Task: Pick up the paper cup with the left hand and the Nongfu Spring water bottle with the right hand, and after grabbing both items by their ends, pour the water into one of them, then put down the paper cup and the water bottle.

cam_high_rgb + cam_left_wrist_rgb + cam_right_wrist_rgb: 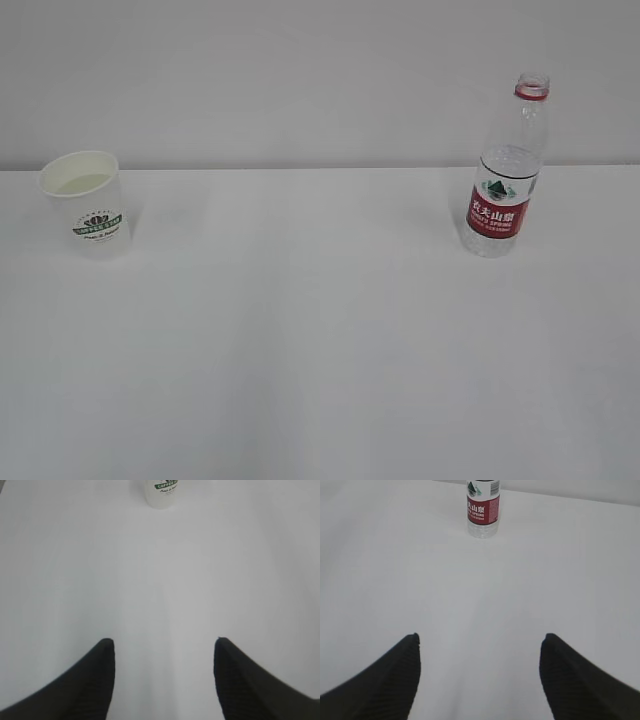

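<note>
The paper cup [88,204] stands upright at the far left of the white table, green logo facing me, with faintly yellowish water [82,183] inside. The left wrist view shows the cup's base [161,493] far ahead at the top edge. My left gripper [164,642] is open with nothing between its fingers. The Nongfu Spring water bottle [506,178] stands upright at the far right, uncapped, red label forward. Its lower part [483,509] shows far ahead in the right wrist view. My right gripper [480,637] is open and empty. Neither arm shows in the exterior view.
The white table [320,340] stretches bare between cup and bottle and toward the front edge. A plain pale wall [300,70] rises right behind the table's back edge.
</note>
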Available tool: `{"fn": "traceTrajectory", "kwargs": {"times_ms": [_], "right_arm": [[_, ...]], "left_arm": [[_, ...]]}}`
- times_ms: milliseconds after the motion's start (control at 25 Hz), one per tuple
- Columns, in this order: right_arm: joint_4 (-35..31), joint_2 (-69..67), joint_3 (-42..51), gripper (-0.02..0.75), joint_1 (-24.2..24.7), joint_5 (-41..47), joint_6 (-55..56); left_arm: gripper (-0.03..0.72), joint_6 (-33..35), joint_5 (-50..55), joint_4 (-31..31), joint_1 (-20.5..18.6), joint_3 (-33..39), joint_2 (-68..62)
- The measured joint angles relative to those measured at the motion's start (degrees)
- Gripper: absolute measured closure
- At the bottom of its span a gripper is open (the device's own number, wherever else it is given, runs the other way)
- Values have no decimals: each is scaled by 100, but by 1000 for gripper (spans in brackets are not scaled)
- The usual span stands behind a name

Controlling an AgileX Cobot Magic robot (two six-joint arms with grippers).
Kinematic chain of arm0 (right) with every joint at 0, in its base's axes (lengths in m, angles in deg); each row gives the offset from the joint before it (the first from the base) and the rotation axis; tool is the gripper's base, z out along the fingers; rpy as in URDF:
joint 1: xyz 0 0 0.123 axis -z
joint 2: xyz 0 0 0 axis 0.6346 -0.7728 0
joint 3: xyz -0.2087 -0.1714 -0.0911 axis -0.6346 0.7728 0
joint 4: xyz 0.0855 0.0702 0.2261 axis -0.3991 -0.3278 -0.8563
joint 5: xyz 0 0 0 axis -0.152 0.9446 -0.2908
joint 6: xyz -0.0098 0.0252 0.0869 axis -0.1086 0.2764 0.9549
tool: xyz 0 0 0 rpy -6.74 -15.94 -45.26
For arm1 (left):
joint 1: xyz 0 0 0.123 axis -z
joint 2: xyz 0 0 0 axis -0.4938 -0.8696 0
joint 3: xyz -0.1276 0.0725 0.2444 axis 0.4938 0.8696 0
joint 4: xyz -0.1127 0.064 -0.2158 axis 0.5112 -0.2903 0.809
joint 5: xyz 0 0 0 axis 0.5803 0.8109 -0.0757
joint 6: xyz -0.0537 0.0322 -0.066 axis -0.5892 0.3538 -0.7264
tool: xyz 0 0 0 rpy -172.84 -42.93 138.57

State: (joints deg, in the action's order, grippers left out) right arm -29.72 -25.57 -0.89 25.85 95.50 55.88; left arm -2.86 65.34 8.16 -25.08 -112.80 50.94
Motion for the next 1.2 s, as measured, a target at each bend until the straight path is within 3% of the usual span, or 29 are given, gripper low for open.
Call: {"fn": "traceTrajectory", "kwargs": {"times_ms": [320, 1200], "right_arm": [[-12, 0, 0, 182, 0, 0, -42], [-12, 0, 0, 182, 0, 9, -50]], "left_arm": [[235, 0, -828, 38, 0, 280, 0], [235, 0, -904, 55, 0, 318, 0]]}}
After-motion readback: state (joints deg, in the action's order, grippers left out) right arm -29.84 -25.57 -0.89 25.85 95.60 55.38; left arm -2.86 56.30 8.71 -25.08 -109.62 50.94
